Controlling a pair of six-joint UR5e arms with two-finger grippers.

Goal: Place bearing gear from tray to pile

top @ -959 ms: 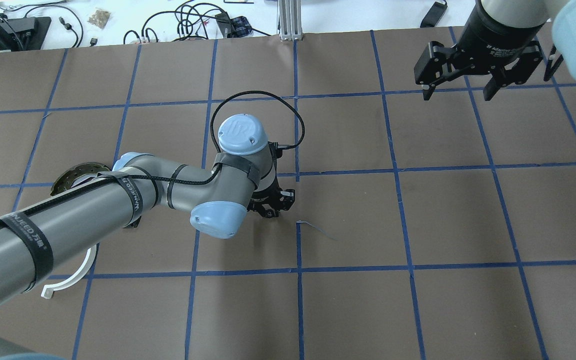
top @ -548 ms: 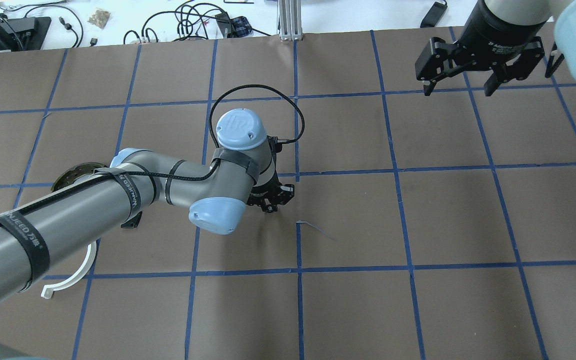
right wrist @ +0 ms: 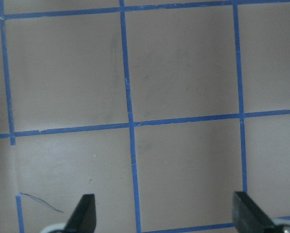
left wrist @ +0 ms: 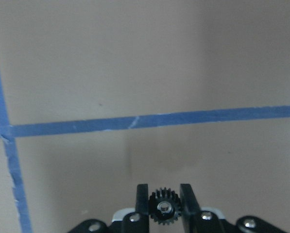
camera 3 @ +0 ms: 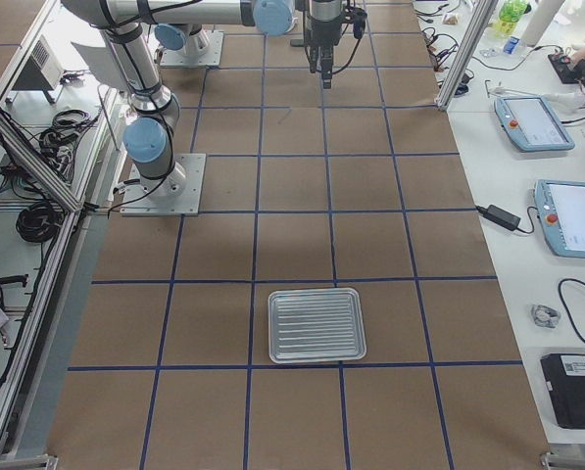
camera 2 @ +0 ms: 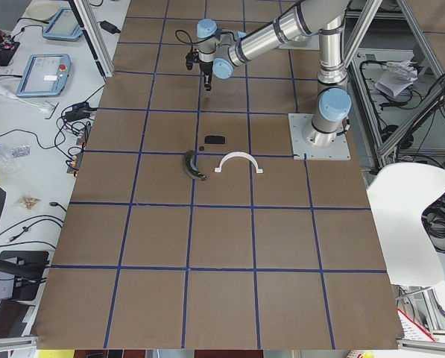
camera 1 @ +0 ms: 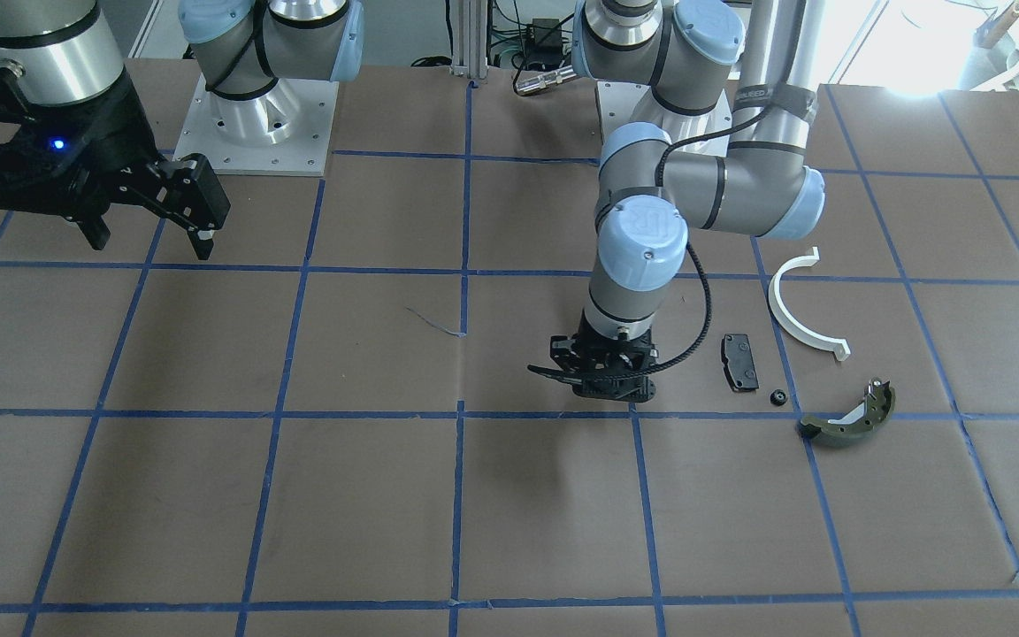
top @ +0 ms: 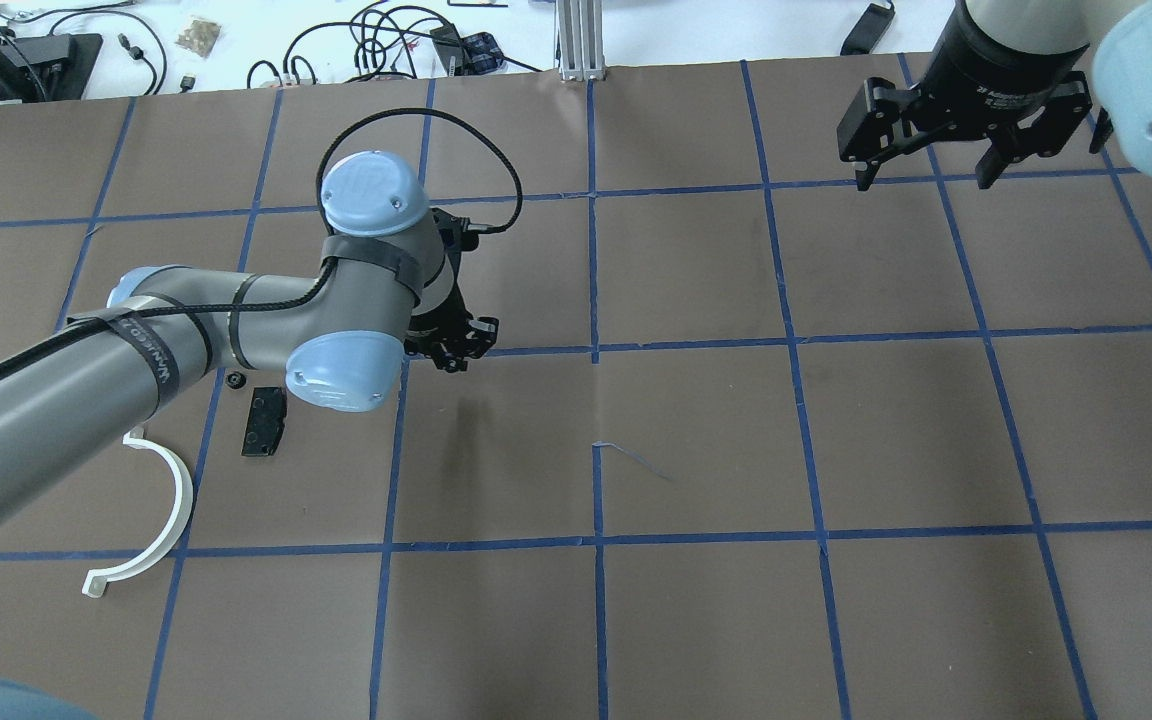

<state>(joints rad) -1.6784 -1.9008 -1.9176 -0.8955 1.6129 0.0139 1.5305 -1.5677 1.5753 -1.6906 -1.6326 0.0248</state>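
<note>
Nearest the robot, on its left, lies the white plastic half-ring point(top: 180, 497), where it was a second ago. Just beyond it, the left arm's swing away from the table's centre has uncovered two more pieces of the pile in the overhead view: the flat black pad point(top: 264, 422) and a small black round part point(top: 233, 379) beside it. The same swing now hides the olive-green brake shoe point(camera 1: 850, 420) from overhead, but the front-facing view shows it lying at the pile's far edge.

A little farther out and to the right of the pad, the left gripper point(top: 451, 345) has travelled leftward from the central tape crossing and hangs above the brown paper. Its wrist camera shows the fingers pinched on the bearing gear point(left wrist: 164, 213), whose teeth stand clear on both sides of the grip. So the gear is off the tray and most of the way across. In my judgement this is the carry phase, with a short stretch left before lowering and letting go among the pile's parts.

Far off on the right, the right gripper point(top: 926, 175) has hardly shifted; its fingers are spread wide with nothing between them. The ribbed metal tray point(camera 3: 316, 325) sits at the table's right end, well apart from all this.
</note>
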